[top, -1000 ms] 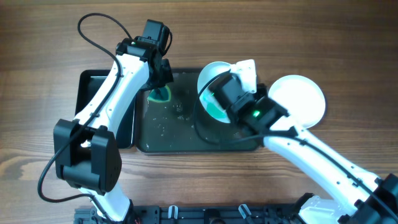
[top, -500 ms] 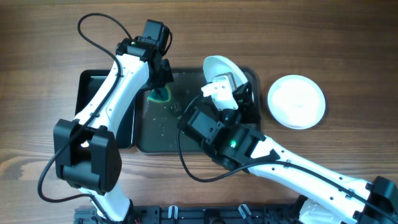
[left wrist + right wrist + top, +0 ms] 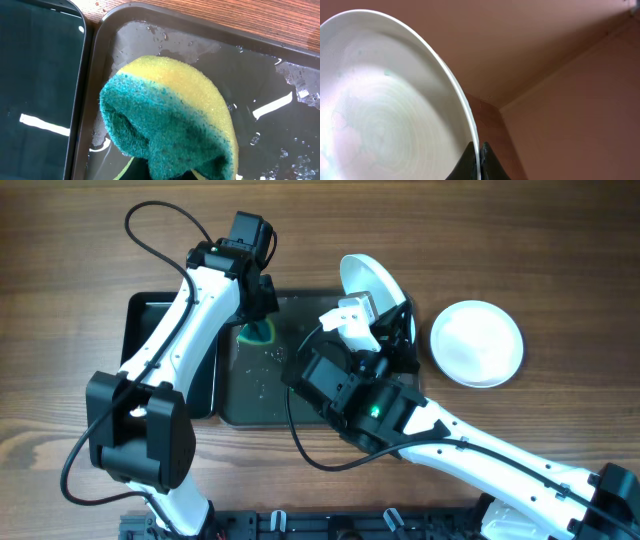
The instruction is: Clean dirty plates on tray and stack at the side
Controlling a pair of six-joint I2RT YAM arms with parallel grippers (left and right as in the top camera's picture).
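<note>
White glazed plate (image 3: 385, 110), round, faintly teal-smeared, tilted above right end of wet dark tray (image 3: 262, 398), rim pinched by closed right gripper (image 3: 476, 159), porous yellow-green sponge (image 3: 170, 120) clamped folded in left gripper (image 3: 260, 318), second plate (image 3: 478, 343) flat on open wood table (image 3: 560, 260) beside tray.

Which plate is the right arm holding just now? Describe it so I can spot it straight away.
Start at the large dark tray under both arms. Over its upper right corner in the overhead view, a white plate stands tilted on edge, its rim pinched by the right gripper. The other white plate lies flat on the table, right of the tray, with nothing touching it.
</note>
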